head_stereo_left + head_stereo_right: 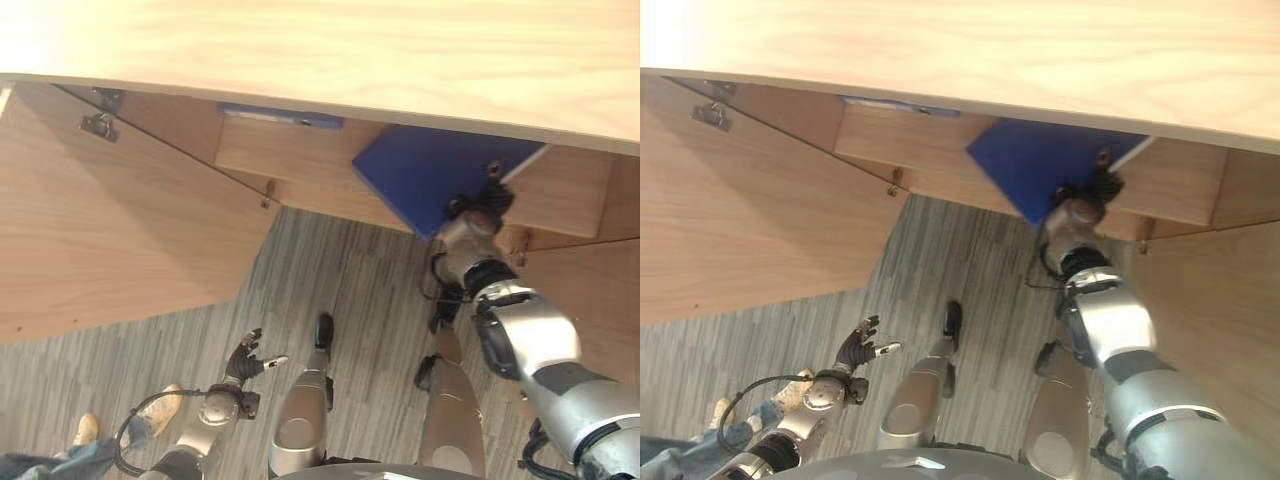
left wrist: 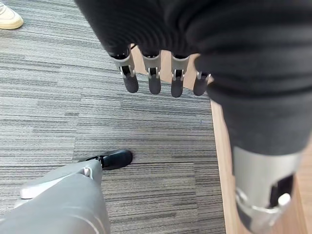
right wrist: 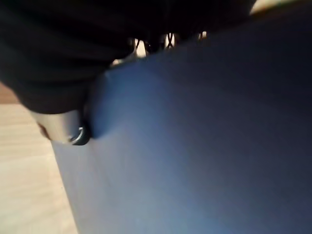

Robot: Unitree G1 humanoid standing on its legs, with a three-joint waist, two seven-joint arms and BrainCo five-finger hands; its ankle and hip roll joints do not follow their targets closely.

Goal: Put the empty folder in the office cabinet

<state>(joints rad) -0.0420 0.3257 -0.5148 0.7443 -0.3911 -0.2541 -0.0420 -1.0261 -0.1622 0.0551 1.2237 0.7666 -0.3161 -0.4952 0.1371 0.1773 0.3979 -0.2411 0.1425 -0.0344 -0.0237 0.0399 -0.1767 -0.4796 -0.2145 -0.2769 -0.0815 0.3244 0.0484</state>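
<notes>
Since the cabinet opening is sitting under the wooden top, folder: the blue folder is being held flat at centre right of the left eye view, its far part already passing into the office cabinet, its near corner over the floor.
Right hand: the right hand is clamping on the folder's near edge, reaching up from the lower right of the frame; gripping the near edge is likely leaving the leading end free to slide in.
Left hand: the left hand is hanging low at the lower left, fingers straight and apart, holding nothing, and is probably keeping clear of the doorway.
Door: the cabinet door is standing swung open across the left of the frame, so the way in is unblocked.
Second folder: another blue item is lying on the shelf at upper centre.
Right wrist view: it is showing the thumb pressing on the folder's blue face, which the head views are too distant to show.
Left wrist view: it is showing the straight fingers over grey floor and, at upper left, a person's shoe.
Progress: insertion is looking partly done.
</notes>
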